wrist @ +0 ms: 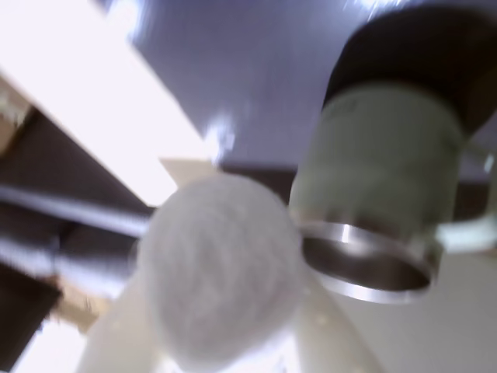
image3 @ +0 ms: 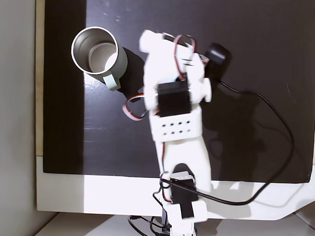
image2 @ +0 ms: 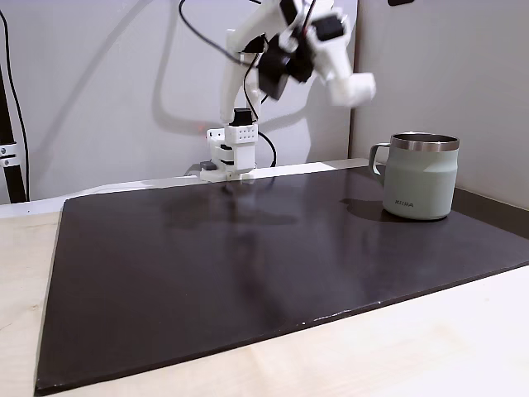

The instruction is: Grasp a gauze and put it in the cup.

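Item: gauze point(wrist: 221, 272), white soft roll pinched between the gripper point(wrist: 225, 311) fingers in the wrist view, carried aloft for transfer; cup point(wrist: 380, 179) at two o'clock of it, open steel rim unobstructed, upright on the dark mat point(image2: 248, 265).

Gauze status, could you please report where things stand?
Claw shut on gauze, raised mid-air. Cup upright on mat, appears empty. Nothing seen between them.
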Controlling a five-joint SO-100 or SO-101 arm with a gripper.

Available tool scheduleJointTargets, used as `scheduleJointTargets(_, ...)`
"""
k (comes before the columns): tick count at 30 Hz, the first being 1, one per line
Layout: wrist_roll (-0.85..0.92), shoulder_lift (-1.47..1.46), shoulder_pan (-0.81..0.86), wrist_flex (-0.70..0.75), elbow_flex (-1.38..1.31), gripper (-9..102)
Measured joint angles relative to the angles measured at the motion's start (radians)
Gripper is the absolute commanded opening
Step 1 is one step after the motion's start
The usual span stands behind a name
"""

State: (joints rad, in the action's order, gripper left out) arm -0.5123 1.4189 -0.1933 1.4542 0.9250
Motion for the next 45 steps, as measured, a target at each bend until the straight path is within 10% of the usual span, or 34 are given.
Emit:
scheduleJointTargets(28,0.272,-0.485,-0.334,0.075,-0.535,1)
scheduleJointTargets(36,0.275,-0.491,-0.342,0.104,-0.537,30)
scheduleJointTargets(45,0.281,-0.511,-0.342,0.155,-0.578,33)
